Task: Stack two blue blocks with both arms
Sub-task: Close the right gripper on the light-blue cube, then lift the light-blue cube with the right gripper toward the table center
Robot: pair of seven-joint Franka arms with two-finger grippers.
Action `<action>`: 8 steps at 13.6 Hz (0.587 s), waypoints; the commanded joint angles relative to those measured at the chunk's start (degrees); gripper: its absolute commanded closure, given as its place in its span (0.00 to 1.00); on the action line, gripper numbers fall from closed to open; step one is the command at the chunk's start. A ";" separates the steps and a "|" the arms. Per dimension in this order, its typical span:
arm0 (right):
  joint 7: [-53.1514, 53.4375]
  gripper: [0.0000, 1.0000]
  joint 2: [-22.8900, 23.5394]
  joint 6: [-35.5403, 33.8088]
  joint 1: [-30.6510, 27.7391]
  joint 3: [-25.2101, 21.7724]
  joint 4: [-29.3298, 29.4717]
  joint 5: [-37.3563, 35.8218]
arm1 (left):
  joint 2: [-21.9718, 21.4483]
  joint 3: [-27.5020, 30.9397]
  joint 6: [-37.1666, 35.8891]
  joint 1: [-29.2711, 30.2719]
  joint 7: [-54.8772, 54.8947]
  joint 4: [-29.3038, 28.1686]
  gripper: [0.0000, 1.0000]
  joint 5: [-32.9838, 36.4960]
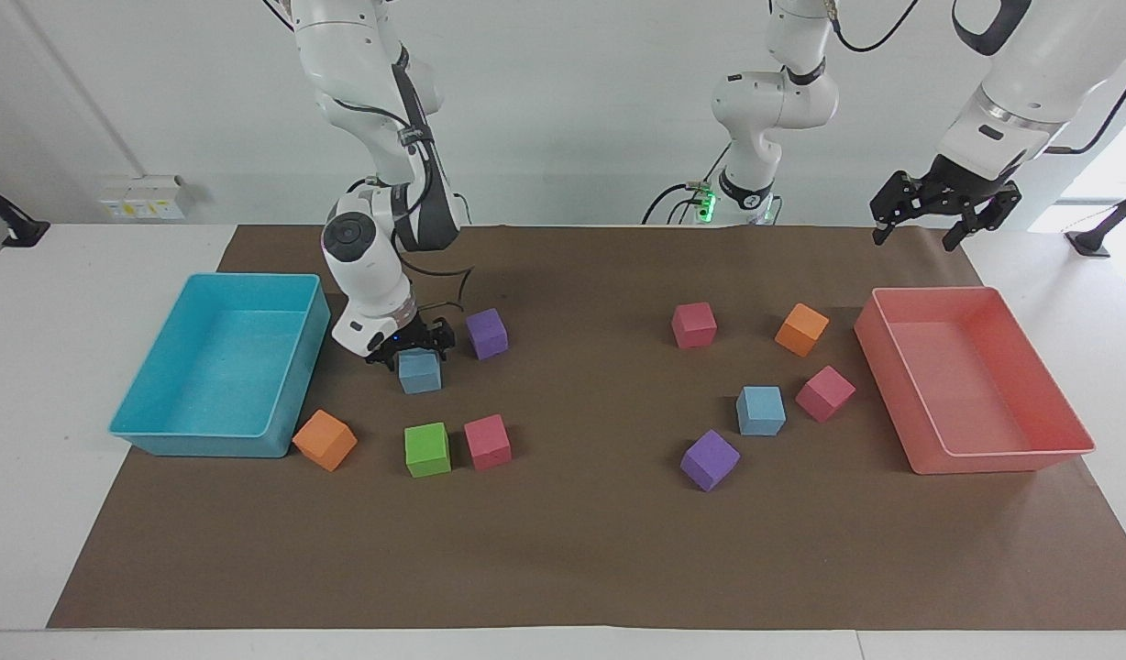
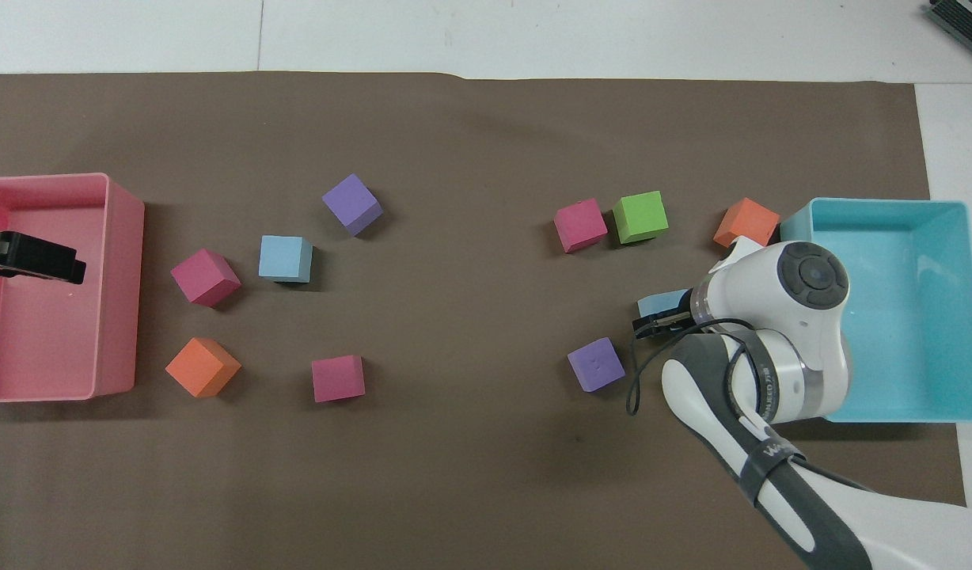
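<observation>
Under the right pincer (image 1: 411, 353), spread open, blue block (image 1: 420, 373) half hidden, yellow cube unseen.

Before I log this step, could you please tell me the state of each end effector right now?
Left end effector: open, holding nothing, in the air above the pink tray.
Right end effector: open, low over a blue block, not gripping it.

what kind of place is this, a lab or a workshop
Most likely a robotics lab: three white arms are mounted at a table covered with a brown mat, which holds coloured foam cubes, a turquoise tray and a pink tray.
</observation>
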 commanded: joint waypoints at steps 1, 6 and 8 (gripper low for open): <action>0.38 0.00 -0.50 1.40 0.31 -0.15 -1.92 1.10 | -1.17 -0.07 0.73 0.14 0.41 -1.32 0.00 -0.45; 1.87 1.00 -0.33 0.61 0.39 -0.15 -1.49 1.10 | -1.09 0.02 0.73 0.14 0.49 -0.89 0.00 -0.45; 1.70 1.00 -0.41 -0.52 0.39 -0.15 0.08 1.01 | -1.00 0.11 0.73 0.14 0.58 -0.88 0.00 -0.45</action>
